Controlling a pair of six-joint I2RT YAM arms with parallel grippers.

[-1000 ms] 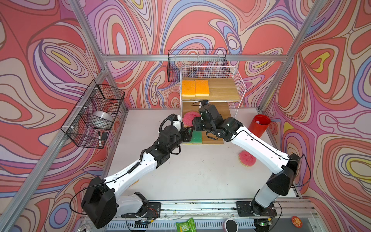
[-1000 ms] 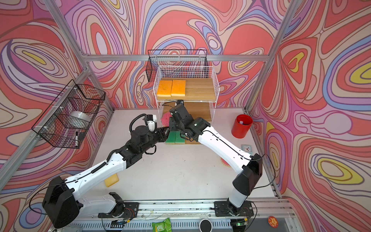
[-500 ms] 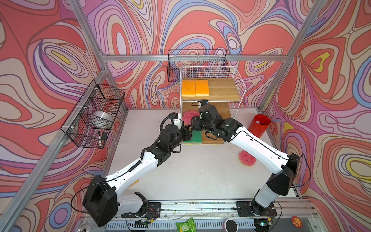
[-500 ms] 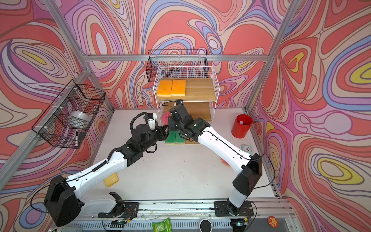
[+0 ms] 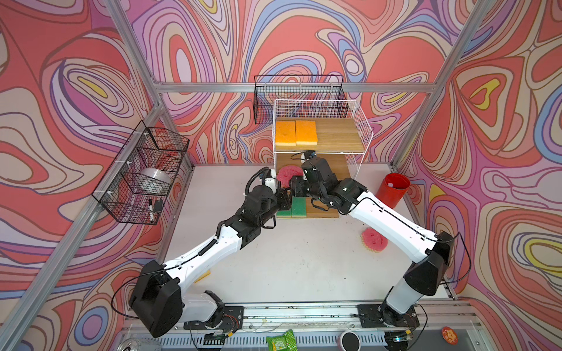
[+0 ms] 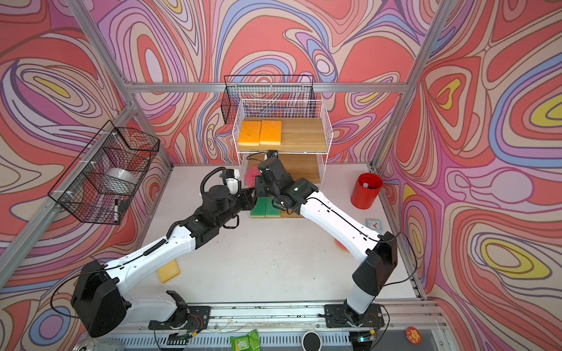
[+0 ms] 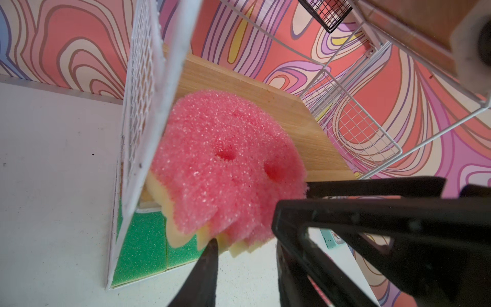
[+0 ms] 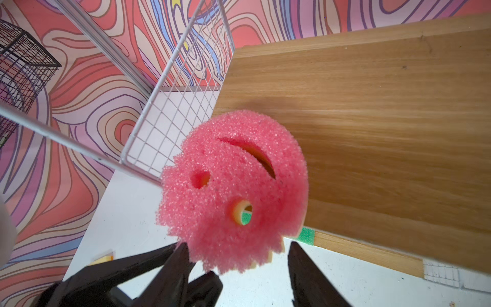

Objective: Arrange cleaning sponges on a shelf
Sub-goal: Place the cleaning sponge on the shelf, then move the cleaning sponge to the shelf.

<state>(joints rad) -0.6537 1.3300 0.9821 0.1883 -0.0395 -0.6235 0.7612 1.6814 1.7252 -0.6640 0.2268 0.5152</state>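
The round pink smiley-faced foam sponge is lying tilted on the middle board of the white wire-frame shelf with light-wood boards. It is just beside the shelf's left mesh side, its scalloped edge hanging over the board's front. The left pincer is pinching that overhanging edge, one finger pressing the yellow base. The right pincer is standing spread around the same edge, one finger touching and the other just clear.

Two orange-topped rectangular sponges are sitting on the shelf's top board. Two green-topped rectangular sponges are sitting on its bottom board. A second round pink sponge and a yellow rectangular sponge are lying on the white surface, well apart from the shelf.
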